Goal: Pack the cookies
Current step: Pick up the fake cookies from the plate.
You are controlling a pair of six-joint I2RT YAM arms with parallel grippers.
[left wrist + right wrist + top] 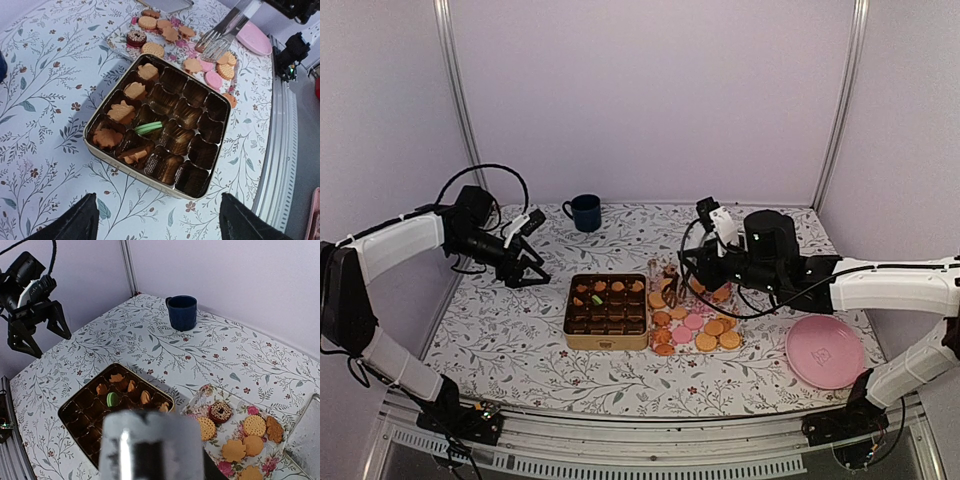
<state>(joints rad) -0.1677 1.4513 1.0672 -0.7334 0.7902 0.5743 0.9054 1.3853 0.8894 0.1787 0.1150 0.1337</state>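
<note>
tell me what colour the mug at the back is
The mug is dark blue, clearest in the right wrist view.

No text, brand, number or sign can be read in any view. The pink plate [805, 362] has a faint square mark at its middle, too small to make out as letters or a logo. The cookies [153, 49] show only moulded patterns and dots, the bench [500, 330] only a print of twigs and flowers, and the tin [607, 343] and the blue mug [586, 212] show plain surfaces with nothing legible on them.
</note>
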